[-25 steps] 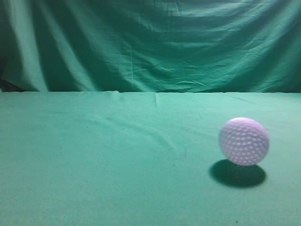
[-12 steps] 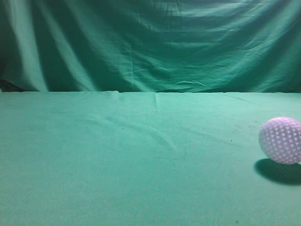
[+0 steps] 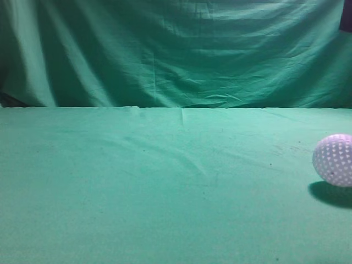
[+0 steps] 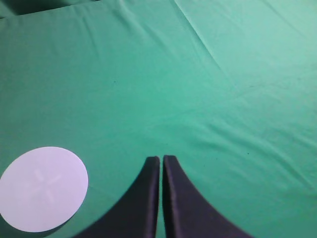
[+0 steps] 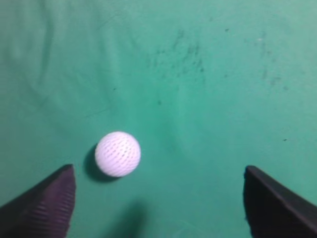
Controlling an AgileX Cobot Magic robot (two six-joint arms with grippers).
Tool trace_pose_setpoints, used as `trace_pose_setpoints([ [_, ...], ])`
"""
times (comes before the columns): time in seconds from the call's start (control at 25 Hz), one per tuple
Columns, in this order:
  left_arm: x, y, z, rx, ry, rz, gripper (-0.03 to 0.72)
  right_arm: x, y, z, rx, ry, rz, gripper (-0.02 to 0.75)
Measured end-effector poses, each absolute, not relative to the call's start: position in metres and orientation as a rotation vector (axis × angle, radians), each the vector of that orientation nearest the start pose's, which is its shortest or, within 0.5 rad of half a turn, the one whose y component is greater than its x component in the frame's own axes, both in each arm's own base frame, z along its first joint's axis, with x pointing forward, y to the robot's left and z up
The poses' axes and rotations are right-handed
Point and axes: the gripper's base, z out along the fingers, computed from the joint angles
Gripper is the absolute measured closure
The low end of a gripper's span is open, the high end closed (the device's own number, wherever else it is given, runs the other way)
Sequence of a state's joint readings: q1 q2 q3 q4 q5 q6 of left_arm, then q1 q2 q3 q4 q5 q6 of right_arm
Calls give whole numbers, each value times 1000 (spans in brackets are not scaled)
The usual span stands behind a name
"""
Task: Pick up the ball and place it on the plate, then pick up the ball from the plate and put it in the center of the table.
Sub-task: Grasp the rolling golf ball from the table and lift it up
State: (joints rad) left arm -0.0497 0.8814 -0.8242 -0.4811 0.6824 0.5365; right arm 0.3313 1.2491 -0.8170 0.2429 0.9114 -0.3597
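The white dimpled ball lies on the green table at the far right edge of the exterior view, cut off by the frame. In the right wrist view the ball lies on the cloth, free, closer to the left jaw. My right gripper is wide open above it and touches nothing. My left gripper is shut and empty above the cloth. The white round plate lies flat on the table to the left of the left jaws.
A draped green cloth backdrop hangs behind the table's far edge. A small dark object shows at the exterior view's top right corner. Faint dark smudges mark the cloth beyond the ball.
The ball has rolled to the right across the table, from right of centre to the frame's right edge. A dark object has appeared at the top right corner.
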Motion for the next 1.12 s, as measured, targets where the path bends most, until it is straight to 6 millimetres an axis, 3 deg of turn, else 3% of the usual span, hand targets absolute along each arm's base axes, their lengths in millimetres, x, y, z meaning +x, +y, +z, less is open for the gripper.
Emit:
trace_pose_setpoints([
  [0.12, 171, -35, 346, 384, 2113, -261, 688, 197, 94, 254, -865, 2700, 312, 132],
  [0.16, 171, -35, 346, 384, 2113, -261, 688, 195, 97, 254, -890, 2695, 315, 91],
  [0.36, 171, -35, 346, 384, 2113, -261, 688, 190, 112, 249, -1011, 2685, 302, 106],
  [0.68, 170, -36, 345, 391, 2124, -267, 688, 209, 122, 209, -1023, 2832, 275, 106],
  [0.96, 170, -36, 345, 391, 2126, -268, 688, 224, 129, 184, -1002, 2851, 272, 106],
  [1.0, 170, -36, 345, 391, 2126, -268, 688, 225, 130, 182, -1006, 2847, 275, 153],
  [1.12, 170, -36, 345, 391, 2126, -268, 688, 227, 132, 174, -1007, 2866, 279, 156],
])
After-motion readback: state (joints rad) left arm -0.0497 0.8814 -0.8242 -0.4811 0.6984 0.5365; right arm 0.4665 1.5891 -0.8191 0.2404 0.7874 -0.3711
